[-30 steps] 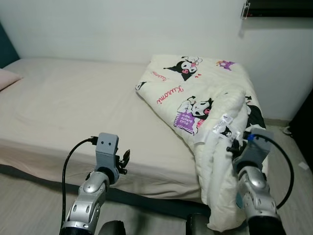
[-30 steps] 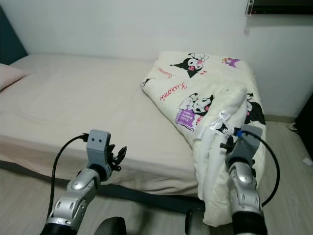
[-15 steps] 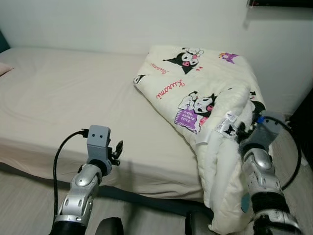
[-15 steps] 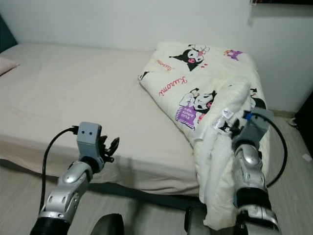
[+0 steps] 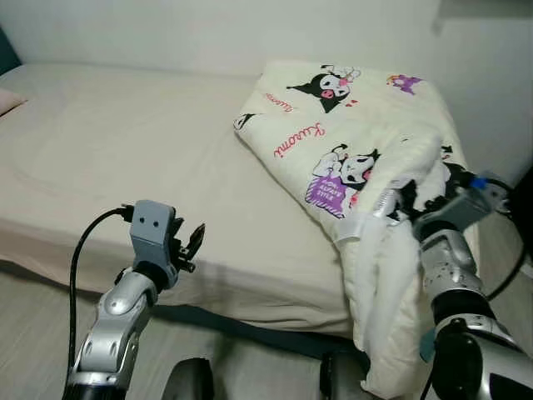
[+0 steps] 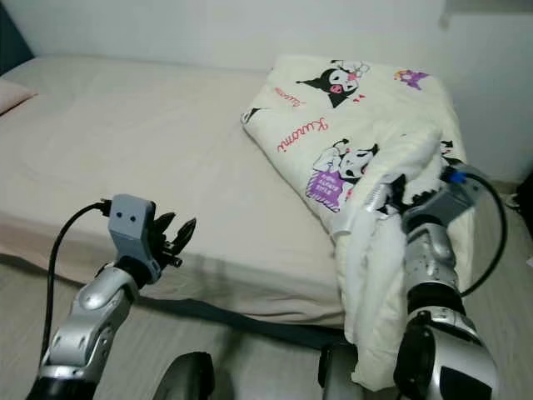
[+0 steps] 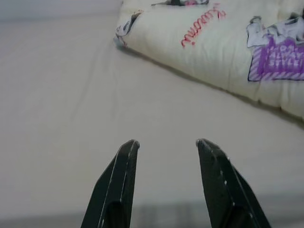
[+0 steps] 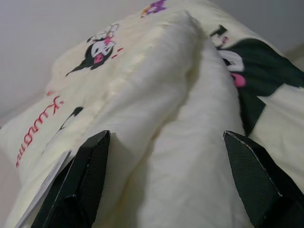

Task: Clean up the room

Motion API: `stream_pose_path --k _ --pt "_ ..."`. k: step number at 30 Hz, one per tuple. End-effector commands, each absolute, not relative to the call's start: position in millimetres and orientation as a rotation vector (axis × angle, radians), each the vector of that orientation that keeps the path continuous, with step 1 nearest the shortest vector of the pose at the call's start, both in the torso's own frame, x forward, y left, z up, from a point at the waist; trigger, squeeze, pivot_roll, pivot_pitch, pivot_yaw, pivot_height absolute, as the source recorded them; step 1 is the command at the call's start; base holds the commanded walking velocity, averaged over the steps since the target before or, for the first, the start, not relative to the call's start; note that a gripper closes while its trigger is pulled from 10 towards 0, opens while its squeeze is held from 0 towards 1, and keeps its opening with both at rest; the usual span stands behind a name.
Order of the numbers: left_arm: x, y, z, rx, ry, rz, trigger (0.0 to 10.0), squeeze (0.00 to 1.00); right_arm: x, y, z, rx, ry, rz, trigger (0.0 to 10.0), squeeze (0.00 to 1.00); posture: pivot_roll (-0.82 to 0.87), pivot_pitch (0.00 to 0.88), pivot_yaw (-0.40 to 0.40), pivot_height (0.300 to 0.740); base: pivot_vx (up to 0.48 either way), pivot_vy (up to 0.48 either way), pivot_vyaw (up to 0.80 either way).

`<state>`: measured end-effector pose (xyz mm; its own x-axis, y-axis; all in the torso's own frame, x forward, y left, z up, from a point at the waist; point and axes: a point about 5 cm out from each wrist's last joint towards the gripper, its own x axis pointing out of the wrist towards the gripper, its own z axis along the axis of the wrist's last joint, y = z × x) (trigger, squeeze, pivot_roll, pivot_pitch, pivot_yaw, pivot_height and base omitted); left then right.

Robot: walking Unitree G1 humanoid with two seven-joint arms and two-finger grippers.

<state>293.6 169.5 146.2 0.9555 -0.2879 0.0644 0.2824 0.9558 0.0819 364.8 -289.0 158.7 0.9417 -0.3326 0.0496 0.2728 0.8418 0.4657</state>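
A cream blanket [image 5: 350, 133] printed with cartoon characters lies bunched on the right end of the bed [image 5: 125, 142] and hangs down over its front edge. My right gripper [image 8: 166, 135] is open, its two fingers spread wide on either side of a raised fold of the blanket [image 8: 190, 95]. From the head, that gripper [image 5: 405, 198] sits against the blanket's hanging part. My left gripper [image 7: 166, 142] is open and holds nothing. It hovers at the bed's front edge [image 5: 194, 239], pointing across the bare sheet toward the blanket.
A pink pillow [image 6: 12, 96] lies at the bed's far left by a dark headboard. A white wall runs behind the bed. Light wood floor [image 5: 33, 333] lies before the bed. A dark object [image 5: 526, 200] stands at the right edge.
The view has shifted a little. My right gripper has pushed forward onto the blanket's fold. My left arm has drifted slightly left along the bed's edge.
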Motion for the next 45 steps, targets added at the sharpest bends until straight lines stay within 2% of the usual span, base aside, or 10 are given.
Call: stream_pose_path --k 1,3,4,17,18,20,21,22,35,45 --pt "288.9 168.6 146.7 0.089 -0.070 -0.333 10.0 0.00 363.8 -290.6 152.1 0.531 -0.113 -0.354 10.0 1.00 0.10 0.176 0.020 0.576 0.000 0.000 0.00" --pt "286.8 165.4 146.8 0.103 -0.072 -0.366 10.0 0.00 362.7 -290.2 143.8 0.575 -0.070 -0.375 10.0 1.00 0.10 0.175 0.020 0.576 0.000 0.000 0.00" --pt "284.7 162.3 146.8 0.114 -0.072 -0.396 10.0 0.00 361.8 -289.3 136.7 0.617 -0.034 -0.392 10.0 0.00 0.10 0.175 0.020 0.576 0.000 0.000 0.00" --pt "288.3 166.0 152.1 0.167 -0.084 -0.403 10.0 0.00 362.6 -288.7 131.7 0.750 -0.011 -0.376 9.8 0.00 0.11 0.173 0.027 0.576 0.000 0.000 0.00" --pt "289.9 167.9 154.0 0.171 -0.090 -0.397 10.0 0.00 363.5 -288.5 133.7 0.727 -0.013 -0.366 4.3 0.00 0.11 0.173 0.026 0.576 0.000 0.000 0.00" --pt "290.8 168.8 155.3 0.174 -0.094 -0.395 10.0 0.00 364.1 -288.3 135.0 0.712 -0.015 -0.361 4.0 0.00 0.11 0.173 0.024 0.576 0.000 0.000 0.00" --pt "291.2 168.8 156.8 0.176 -0.099 -0.396 10.0 0.00 364.6 -288.0 136.0 0.687 -0.013 -0.356 1.8 0.00 0.11 0.173 0.023 0.576 0.000 0.000 0.00" --pt "291.2 168.0 158.1 0.178 -0.106 -0.400 10.0 0.00 364.9 -287.8 136.8 0.668 -0.014 -0.353 0.7 0.00 0.11 0.175 0.019 0.576 0.000 0.000 0.00" --pt "291.5 177.1 162.7 0.182 -0.129 -0.354 10.0 0.00 370.9 -277.5 143.8 0.543 -0.017 -0.269 0.0 0.00 0.10 0.169 -0.002 0.576 0.000 0.000 0.00" --pt "301.1 211.8 174.0 0.101 -0.168 -0.107 10.0 0.00 388.6 -201.9 151.9 0.145 0.019 0.207 0.0 0.00 0.09 0.160 -0.013 0.576 0.000 0.000 0.00"
